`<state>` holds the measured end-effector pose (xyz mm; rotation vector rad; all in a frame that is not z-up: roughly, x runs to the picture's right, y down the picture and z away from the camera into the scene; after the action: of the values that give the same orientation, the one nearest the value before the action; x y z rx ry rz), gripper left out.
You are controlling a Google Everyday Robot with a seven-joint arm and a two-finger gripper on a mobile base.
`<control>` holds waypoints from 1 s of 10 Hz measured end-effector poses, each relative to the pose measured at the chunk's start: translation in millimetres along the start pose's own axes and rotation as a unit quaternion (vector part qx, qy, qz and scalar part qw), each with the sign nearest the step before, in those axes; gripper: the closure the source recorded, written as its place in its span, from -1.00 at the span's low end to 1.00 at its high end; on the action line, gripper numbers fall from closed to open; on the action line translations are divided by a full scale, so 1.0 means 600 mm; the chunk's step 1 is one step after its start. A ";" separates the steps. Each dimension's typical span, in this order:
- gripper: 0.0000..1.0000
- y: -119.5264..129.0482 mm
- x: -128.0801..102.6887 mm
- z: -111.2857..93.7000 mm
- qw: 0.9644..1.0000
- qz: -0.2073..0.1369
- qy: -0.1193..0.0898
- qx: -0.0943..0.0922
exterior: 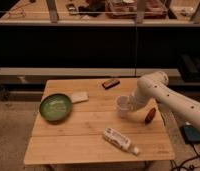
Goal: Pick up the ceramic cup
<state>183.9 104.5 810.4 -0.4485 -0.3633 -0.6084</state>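
The ceramic cup (122, 105) is a small plain white cup that stands upright on the wooden table (88, 142), right of centre. My white arm (158, 90) reaches in from the right and bends down to the cup. The gripper (131, 106) is at the cup's right side, right against it, and is mostly hidden by the arm's wrist and the cup.
A green bowl (56, 106) sits at the table's left with a pale flat block (79, 96) beside it. A small dark object (111, 83) lies near the back edge. A brown object (150, 115) lies right of the cup. A white labelled bottle (120, 140) lies at the front.
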 end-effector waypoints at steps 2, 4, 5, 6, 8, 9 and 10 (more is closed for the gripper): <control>0.60 -0.007 -0.001 0.012 1.000 -0.004 -0.003 -0.002; 0.30 -0.010 0.002 0.021 1.000 -0.006 -0.002 -0.007; 0.19 -0.012 0.005 0.024 1.000 -0.007 -0.001 -0.009; 0.17 -0.013 0.008 0.027 1.000 -0.007 0.001 -0.011; 0.17 -0.017 0.013 0.033 1.000 -0.008 0.003 -0.018; 0.22 -0.020 0.015 0.036 1.000 -0.008 0.004 -0.022; 0.39 -0.027 0.016 0.037 1.000 -0.010 0.007 -0.024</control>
<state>177.0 99.0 838.1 -0.4868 -0.3412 -0.6402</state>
